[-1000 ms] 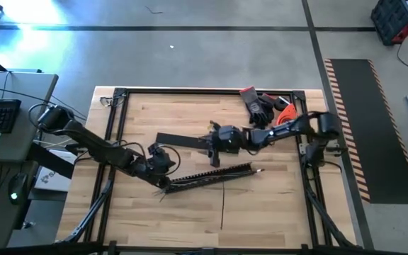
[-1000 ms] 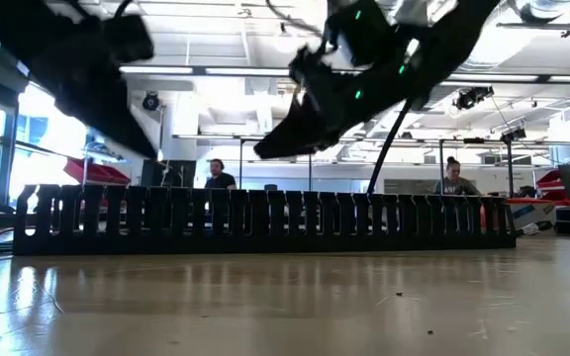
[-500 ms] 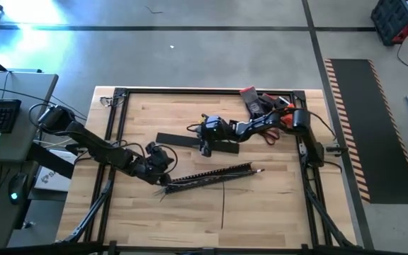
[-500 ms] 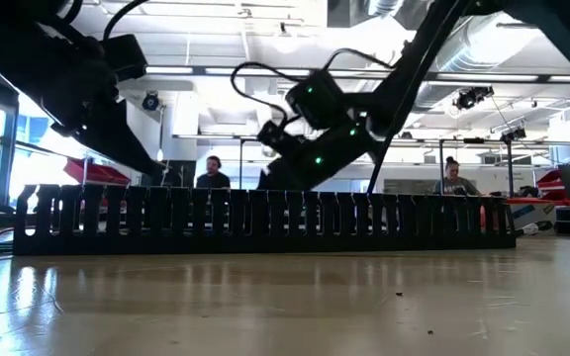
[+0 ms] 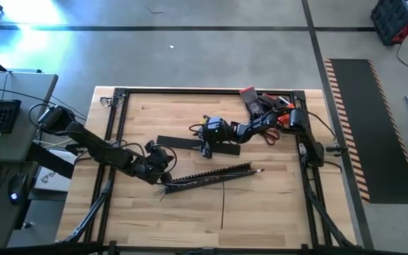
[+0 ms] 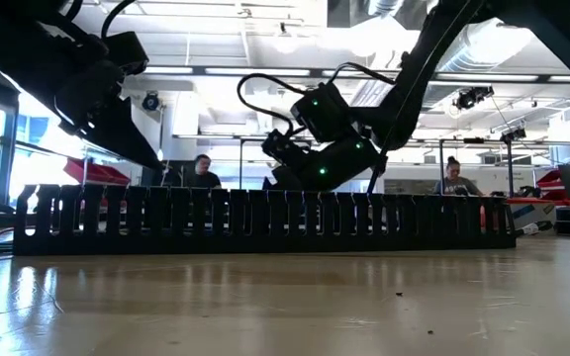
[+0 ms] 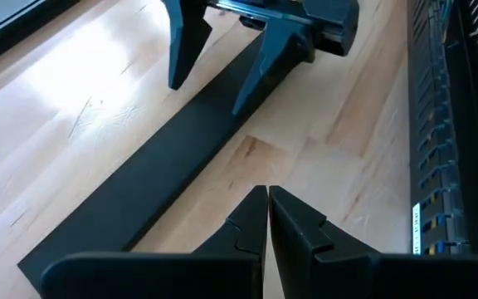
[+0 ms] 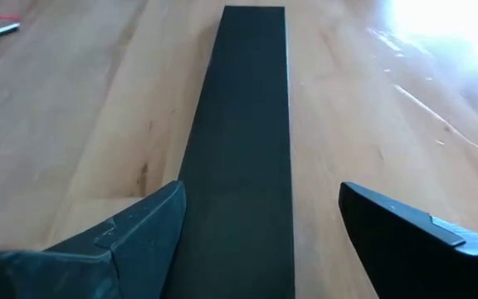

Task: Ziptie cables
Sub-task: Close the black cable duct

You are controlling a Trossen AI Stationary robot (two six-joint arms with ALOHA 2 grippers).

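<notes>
while its jaws stand wide apart, the right gripper straddles the flat black strip near the middle of the tabletop, not clamped on it. the left gripper has its jaws pressed together, empty, at the slotted duct's end toward the tabletop's left edge. thin cables lie along and under the duct toward the front edge. gloves sit near the far right corner.
</notes>
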